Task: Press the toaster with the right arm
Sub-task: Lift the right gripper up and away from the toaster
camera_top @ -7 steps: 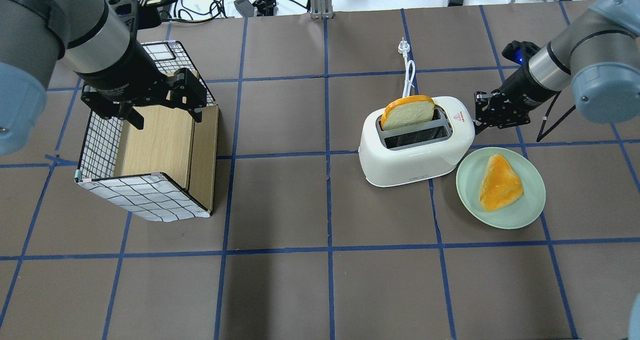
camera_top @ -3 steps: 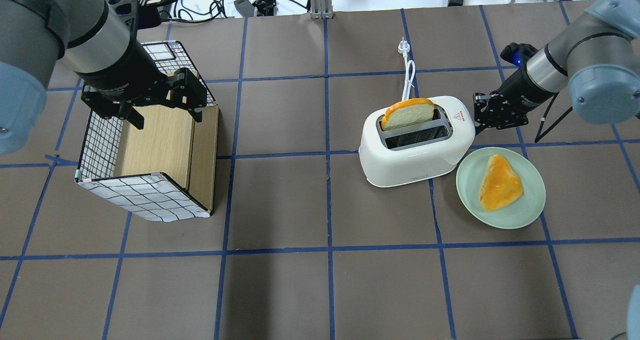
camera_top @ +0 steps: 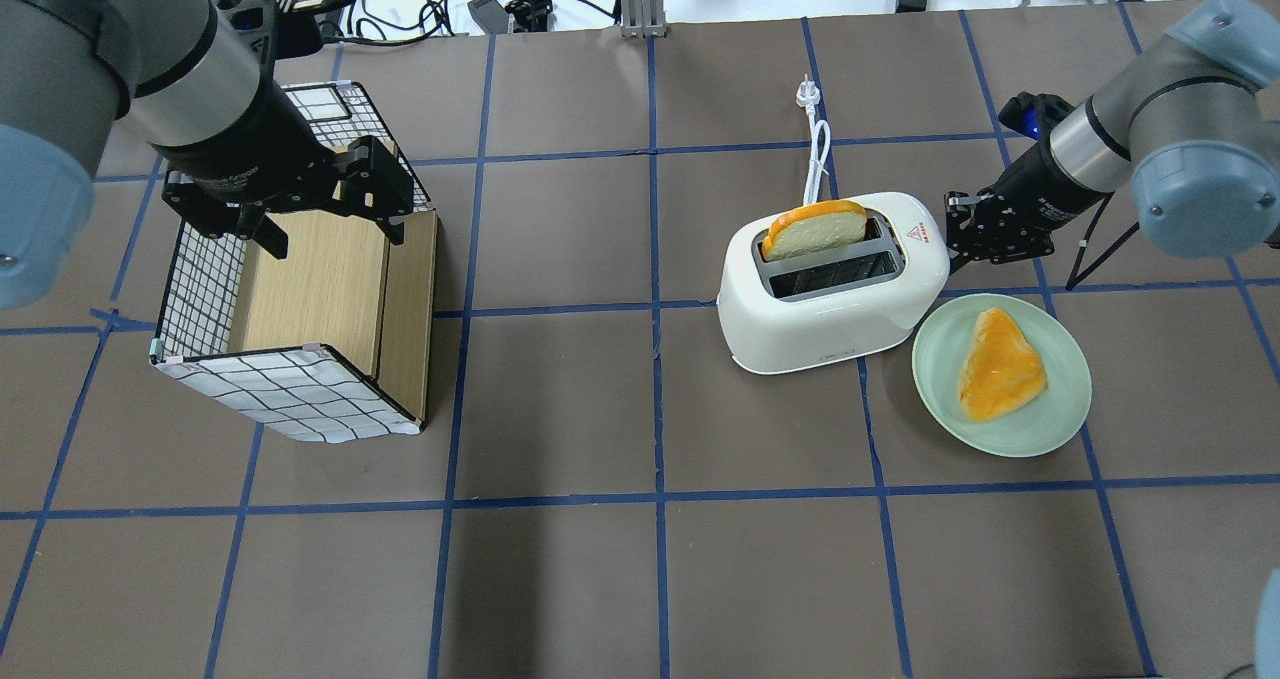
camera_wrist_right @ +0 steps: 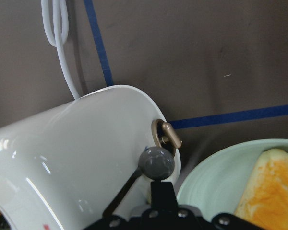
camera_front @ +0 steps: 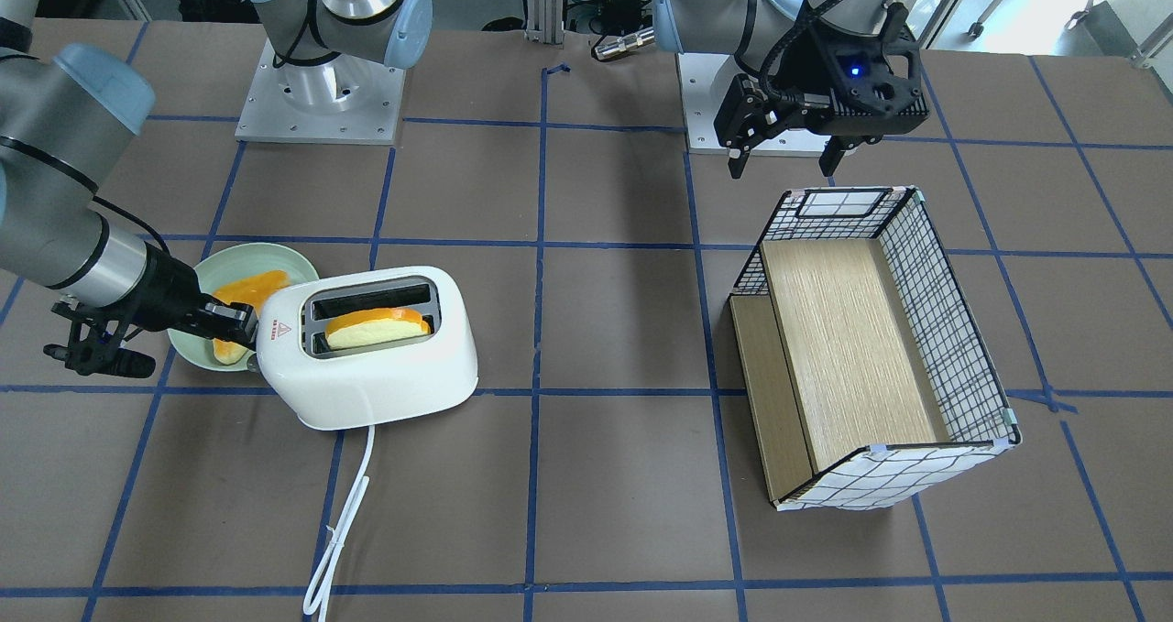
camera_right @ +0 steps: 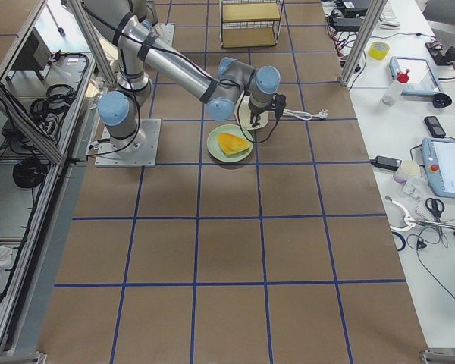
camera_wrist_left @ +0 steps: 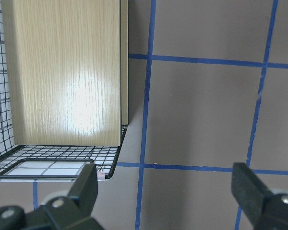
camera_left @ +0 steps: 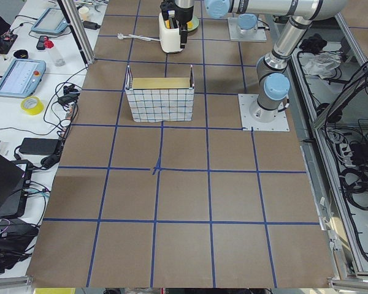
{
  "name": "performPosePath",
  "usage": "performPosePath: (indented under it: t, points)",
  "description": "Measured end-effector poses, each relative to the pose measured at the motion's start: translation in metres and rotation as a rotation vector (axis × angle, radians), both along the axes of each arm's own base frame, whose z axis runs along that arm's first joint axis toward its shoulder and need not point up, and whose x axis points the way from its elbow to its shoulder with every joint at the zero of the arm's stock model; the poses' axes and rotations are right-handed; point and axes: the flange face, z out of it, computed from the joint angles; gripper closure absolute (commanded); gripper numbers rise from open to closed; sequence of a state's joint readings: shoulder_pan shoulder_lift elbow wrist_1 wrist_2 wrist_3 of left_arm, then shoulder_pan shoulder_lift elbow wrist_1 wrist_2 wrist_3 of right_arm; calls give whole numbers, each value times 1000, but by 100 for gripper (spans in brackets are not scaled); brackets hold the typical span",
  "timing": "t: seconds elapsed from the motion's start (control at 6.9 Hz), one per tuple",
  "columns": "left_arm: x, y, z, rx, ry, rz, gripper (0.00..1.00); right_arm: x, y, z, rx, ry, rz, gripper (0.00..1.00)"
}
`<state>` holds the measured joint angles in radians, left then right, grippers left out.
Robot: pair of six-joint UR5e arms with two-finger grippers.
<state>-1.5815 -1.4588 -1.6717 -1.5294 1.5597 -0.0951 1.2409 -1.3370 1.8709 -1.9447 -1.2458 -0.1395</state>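
Observation:
The white toaster (camera_top: pixel 830 304) stands right of the table's centre, with a bread slice (camera_top: pixel 815 231) low in its far slot. My right gripper (camera_top: pixel 957 239) is shut and sits at the toaster's right end, above the plate's edge. In the right wrist view its tip (camera_wrist_right: pixel 162 189) is against the grey lever ball (camera_wrist_right: pixel 156 163) on the toaster's end (camera_wrist_right: pixel 62 158), just below the brass-coloured knob (camera_wrist_right: pixel 166 135). From the front the gripper (camera_front: pixel 240 324) touches that end of the toaster (camera_front: pixel 367 375). My left gripper (camera_top: pixel 325 214) is open and empty over the wire basket.
A green plate (camera_top: pixel 1050 429) with a second bread slice (camera_top: pixel 1000 364) lies right next to the toaster. The white cord (camera_top: pixel 820 149) runs back from the toaster. A wire basket with wooden panels (camera_top: pixel 290 389) stands at the left.
My right gripper has gone slightly down at the toaster's end, and the bread slice has sunk lower in its slot. The left arm has not moved.

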Motion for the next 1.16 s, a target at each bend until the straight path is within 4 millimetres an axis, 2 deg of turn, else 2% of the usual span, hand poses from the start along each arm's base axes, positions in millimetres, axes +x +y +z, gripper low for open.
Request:
performPosePath:
  t: [0.14,0.29,0.43,0.58,0.87,1.16]
  points:
    - [0,0,0,0,0,0,0,-1,0,3,-3,8,-4,100]
    - [0,0,0,0,0,0,0,-1,-1,9,-8,19,-5,83]
    - [0,0,0,0,0,0,0,-2,-1,17,-20,26,-6,25]
    - [0,0,0,0,0,0,0,-2,-2,26,-35,33,-8,0]
    - [0,0,0,0,0,0,0,-4,1,44,-40,63,-4,0]
    - [0,0,0,-1,0,0,0,-6,18,73,0,146,11,0]
